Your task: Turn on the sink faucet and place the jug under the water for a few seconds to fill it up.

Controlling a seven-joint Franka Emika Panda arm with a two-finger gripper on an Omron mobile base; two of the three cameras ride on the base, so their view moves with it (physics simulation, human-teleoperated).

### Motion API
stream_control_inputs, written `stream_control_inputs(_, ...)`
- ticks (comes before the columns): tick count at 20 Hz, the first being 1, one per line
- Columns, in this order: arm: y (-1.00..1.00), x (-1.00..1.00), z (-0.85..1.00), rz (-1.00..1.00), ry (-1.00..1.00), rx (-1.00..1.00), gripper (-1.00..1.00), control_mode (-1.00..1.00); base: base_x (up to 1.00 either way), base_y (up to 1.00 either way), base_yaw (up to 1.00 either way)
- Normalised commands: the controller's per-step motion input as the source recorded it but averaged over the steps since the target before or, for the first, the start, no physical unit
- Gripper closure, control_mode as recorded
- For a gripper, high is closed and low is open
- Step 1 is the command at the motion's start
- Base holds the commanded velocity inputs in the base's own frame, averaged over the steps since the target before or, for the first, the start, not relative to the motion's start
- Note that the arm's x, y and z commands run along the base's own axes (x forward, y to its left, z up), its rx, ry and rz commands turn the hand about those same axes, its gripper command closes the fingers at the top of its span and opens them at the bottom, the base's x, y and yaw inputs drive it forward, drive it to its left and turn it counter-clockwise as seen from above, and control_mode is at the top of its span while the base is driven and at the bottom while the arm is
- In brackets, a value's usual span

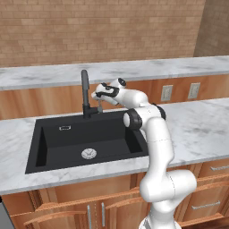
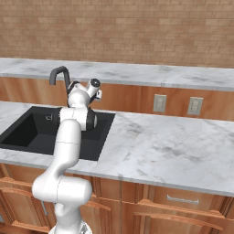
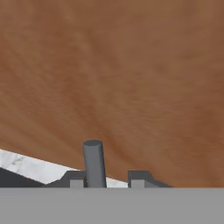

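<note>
— How does the light look to you?

— You have even, soft light in all three views, bright enough with no one clear source. No glare on the marble table (image 1: 197,129), and the brick wall (image 2: 137,27) is flatly lit.

— Any shadows you can use?

— Hardly. The sink (image 1: 49,152) reads as one dark mass, its inner walls barely set apart, and the arm (image 1: 159,147) casts no sharp shadow.

— And sharpness?

— You get coarse, slightly soft pictures. Edges look jagged, the wall sockets (image 2: 177,104) lack detail. In the hand view the wood panel (image 3: 131,78) is a smooth blur of grain. Straight lines stay straight at the borders.
</note>
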Motion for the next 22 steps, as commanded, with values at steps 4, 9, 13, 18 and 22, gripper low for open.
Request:
stream_control_inputs(4,0.00,0.00,0.00,0.00,0.00,0.00,1.00,-1.00,0.00,0.00,0.00)
stream_control_inputs(9,-0.14,0.00,0.00,-0.01,0.00,0.00,1.00,-1.00,0.00,0.00,0.00)
stream_control_inputs(13,-0.46,0.00,0.00,-0.06,0.00,-0.02,1.00,-1.00,0.00,0.00,0.00)
stream_control_inputs(18,-0.59,0.00,0.00,-0.10,0.00,-0.02,1.00,-1.00,0.00,0.00,0.00)
stream_control_inputs(22,-0.61,-0.02,0.00,-0.12,0.00,-0.04,1.00,-1.00,0.00,0.00,0.00)
